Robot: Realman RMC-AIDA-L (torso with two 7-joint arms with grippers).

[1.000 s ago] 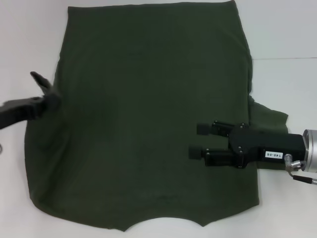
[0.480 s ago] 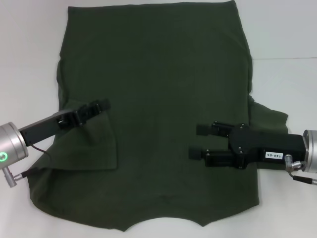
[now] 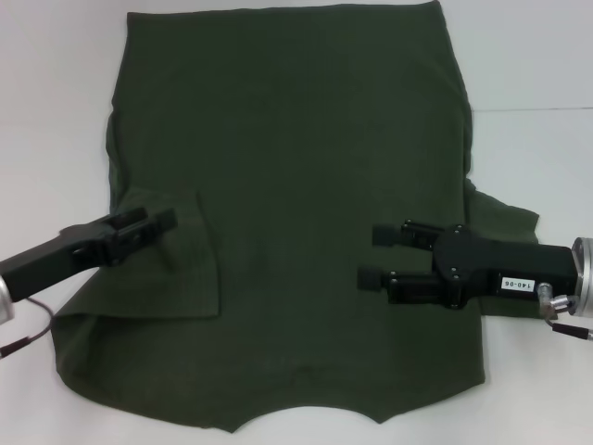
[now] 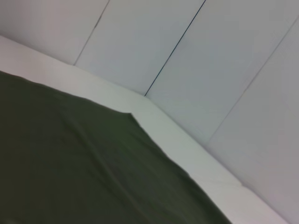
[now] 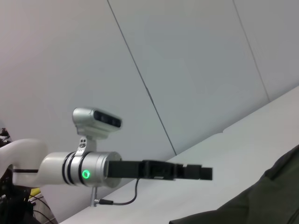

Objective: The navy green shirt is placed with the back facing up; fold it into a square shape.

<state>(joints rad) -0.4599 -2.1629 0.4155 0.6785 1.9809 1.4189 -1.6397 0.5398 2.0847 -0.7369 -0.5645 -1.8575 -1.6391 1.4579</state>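
the left tool (image 3: pixel 153 222) sits low over the left side of the navy green shirt (image 3: pixel 296 185), its arm reaching in from the left edge of the head view and slanting slightly up toward the shirt's middle. its two dark fingers seem to hold nothing, though whether they are clenched or apart cannot be told. just under and beside this tool, the left sleeve (image 3: pixel 171 269) is folded inward onto the shirt's body, forming a flap with a straight edge on the side toward the middle.

the right tool (image 3: pixel 380 255) lies flat over the right part of the shirt, its arm stretched almost level from the right edge, fingers pointing at the left tool. its two fingers are spread apart, released, with only fabric below them. behind the right tool's body, the other sleeve (image 3: pixel 505 221) still sticks out sideways past the shirt's edge.

the shirt lies spread on the white worktop (image 3: pixel 56 83), covering most of the space between and beyond both tools. in the right wrist view the left arm (image 5: pixel 93 170) shows level above the worktop.
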